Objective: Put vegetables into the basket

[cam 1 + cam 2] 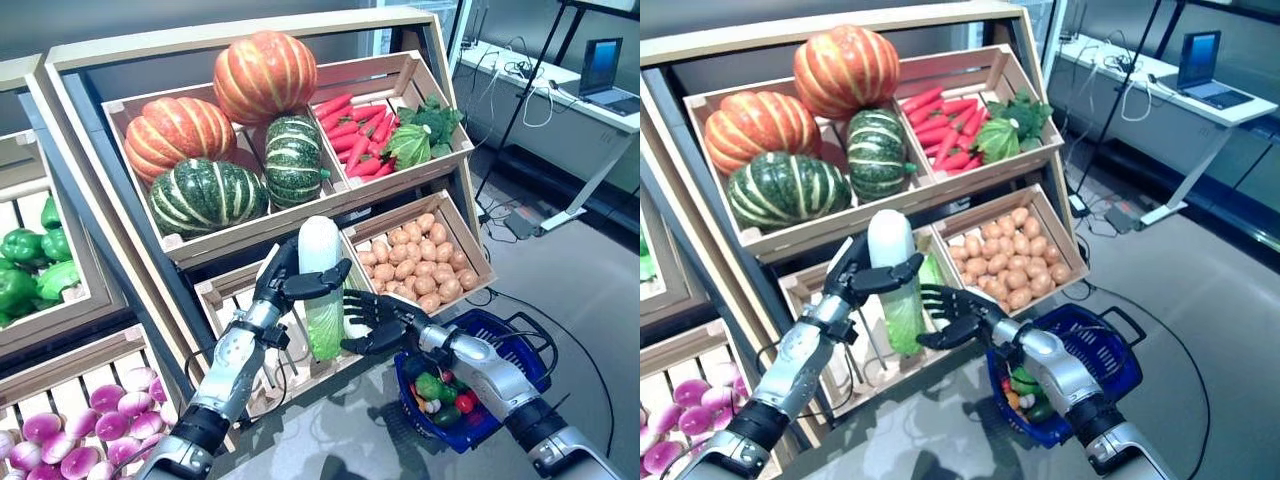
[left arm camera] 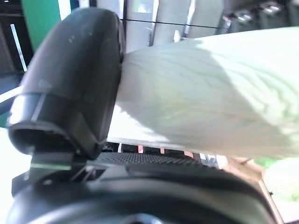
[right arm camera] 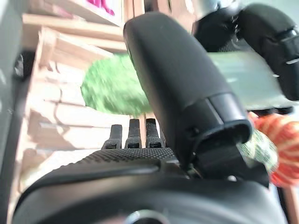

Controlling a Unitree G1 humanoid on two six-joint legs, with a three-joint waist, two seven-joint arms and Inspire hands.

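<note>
My left hand (image 1: pixel 288 283) is shut on a long napa cabbage (image 1: pixel 320 290), white at the top and green at the bottom, and holds it upright in front of the stand's lower crate. Its pale ribbed body shows past the thumb in the left wrist view (image 2: pixel 201 107). My right hand (image 1: pixel 375 322) is open, fingers spread, right beside the cabbage's lower part; its leafy green end shows in the right wrist view (image 3: pixel 110 91). The blue basket (image 1: pixel 520 350) stands on the floor at the right, behind my right forearm, holding green and red vegetables (image 1: pixel 440 395).
A wooden stand (image 1: pixel 250 215) with slanted crates rises straight ahead. A second stand (image 1: pixel 40 300) is at the left. A desk with a laptop (image 1: pixel 605 70) and cables stands at the far right.
</note>
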